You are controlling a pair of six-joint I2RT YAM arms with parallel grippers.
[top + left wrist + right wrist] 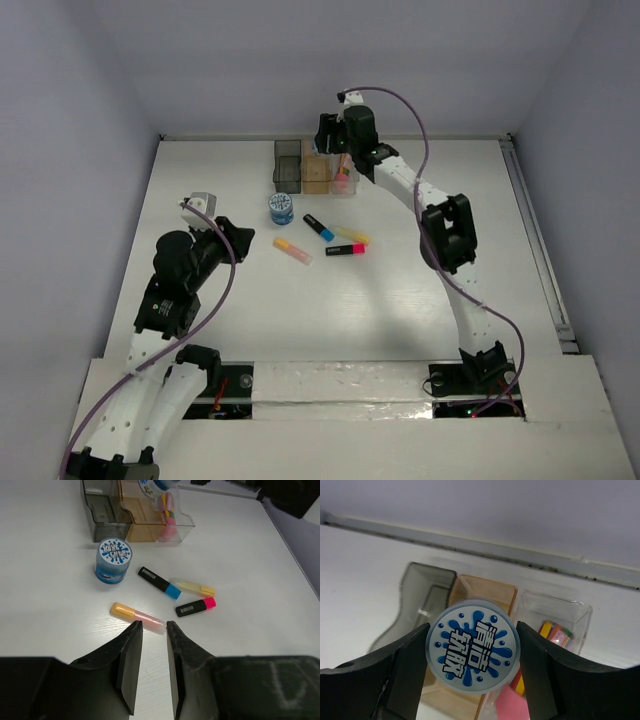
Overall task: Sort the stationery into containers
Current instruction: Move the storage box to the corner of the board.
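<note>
My right gripper (472, 652) is shut on a round blue-white tub (472, 645) and holds it above the amber-tan bin (492, 587), between the dark grey bin (415, 595) and the clear bin (562, 611). A pink stick (512, 705) lies in the clear bin. A second tub (113, 560) stands on the table in front of the bins. The blue (159, 583), yellow (194, 587), red-pink (195, 607) and orange-yellow (136, 616) highlighters lie near it. My left gripper (154, 626) is open and empty, just short of the orange-yellow highlighter.
The three joined bins (316, 168) stand near the back wall, left of the right arm (440, 230). A raised rail (535, 240) runs along the table's right edge. The left arm (185, 270) reaches in from the left side.
</note>
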